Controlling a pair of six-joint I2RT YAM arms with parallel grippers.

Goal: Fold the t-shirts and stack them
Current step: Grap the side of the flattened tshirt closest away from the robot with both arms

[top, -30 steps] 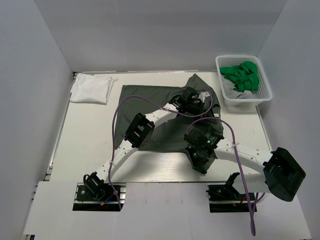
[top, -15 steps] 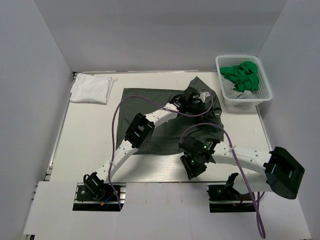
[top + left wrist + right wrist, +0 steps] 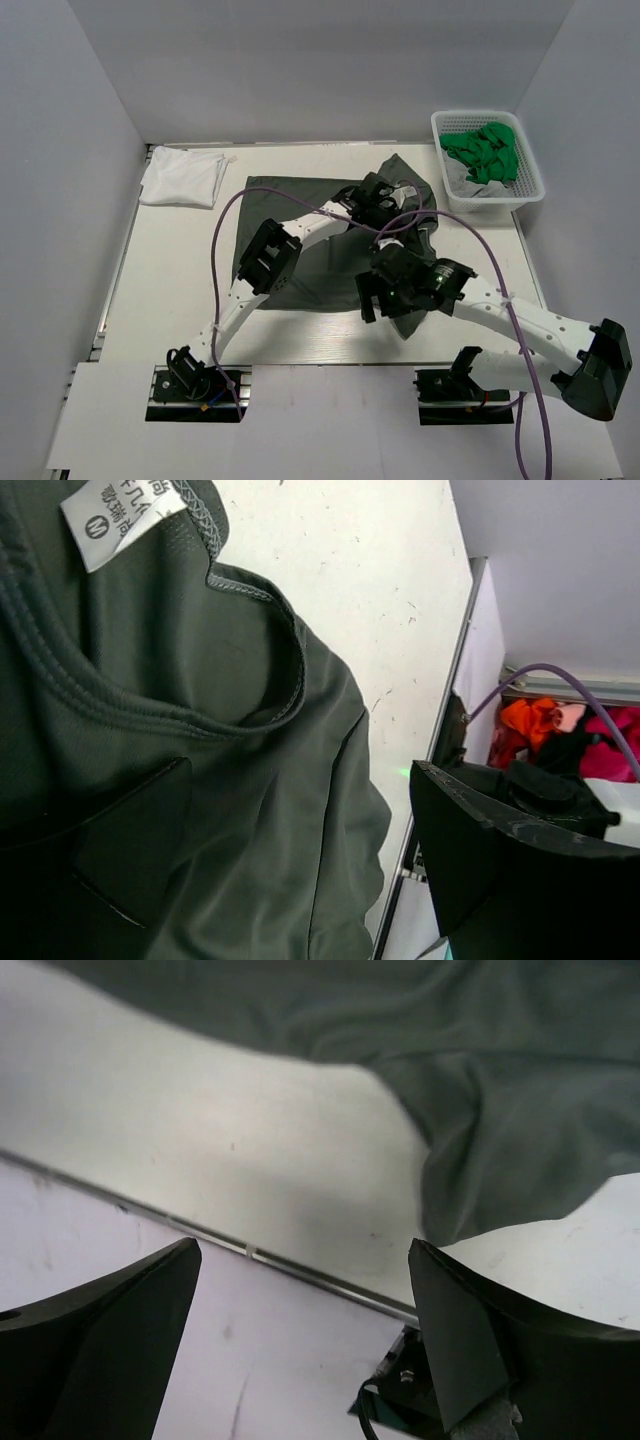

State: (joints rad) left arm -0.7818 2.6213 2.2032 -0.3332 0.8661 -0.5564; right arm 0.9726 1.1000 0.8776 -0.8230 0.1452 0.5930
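- The right gripper (image 3: 372, 296) hovers over the near right corner of the dark olive-grey t-shirt (image 3: 335, 272). Its fingers are apart with nothing between them. Its own camera shows bare table (image 3: 260, 1150) and the shirt's loose edge beyond.
- The left gripper (image 3: 385, 205) reaches across to the shirt's neckline on the far right. Its fingers are also spread wide and empty. The wrist view shows the collar and a size label (image 3: 120, 515) just under them.
- The grey shirt lies in the middle of the table. It is mostly flat on its left side and bunched and rumpled on its right. It looks not yet folded.
- The white t-shirt (image 3: 183, 178) sits at the far left corner, well apart, already folded into a rough rectangle.
- A white basket (image 3: 492, 197) at the far right holds green cloth (image 3: 482, 150).
- As I judge it, one shirt is done. The grey one needs smoothing, folding and stacking with the white.
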